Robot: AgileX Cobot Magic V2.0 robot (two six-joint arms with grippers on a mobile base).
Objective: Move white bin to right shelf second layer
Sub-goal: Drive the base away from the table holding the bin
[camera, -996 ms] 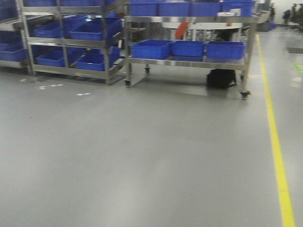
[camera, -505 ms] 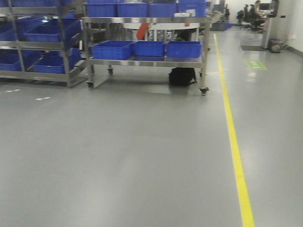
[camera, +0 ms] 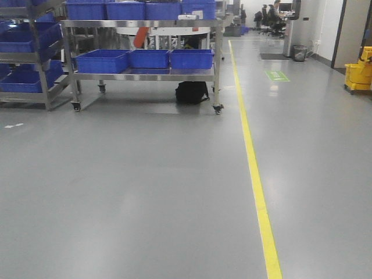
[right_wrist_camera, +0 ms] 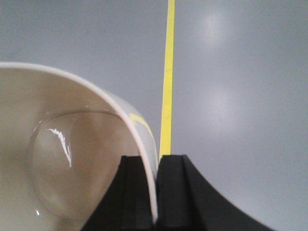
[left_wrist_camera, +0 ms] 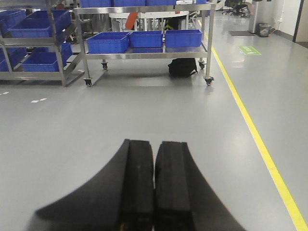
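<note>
Our right gripper [right_wrist_camera: 157, 192] pinches the bin [right_wrist_camera: 62, 159] by its wall over the floor [right_wrist_camera: 240, 96]. Our left gripper [left_wrist_camera: 154, 183] points forward, closed and empty.

Grey floor [camera: 174, 192] lies open ahead. A steel rack [camera: 145, 76] of blue crates [camera: 103, 60], black bag [camera: 192, 92] beneath, blocks the far left.

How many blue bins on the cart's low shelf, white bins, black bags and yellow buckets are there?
Blue bins on that shelf: 3
White bin: 1
Black bag: 1
Yellow bucket: 1
Total: 6
</note>
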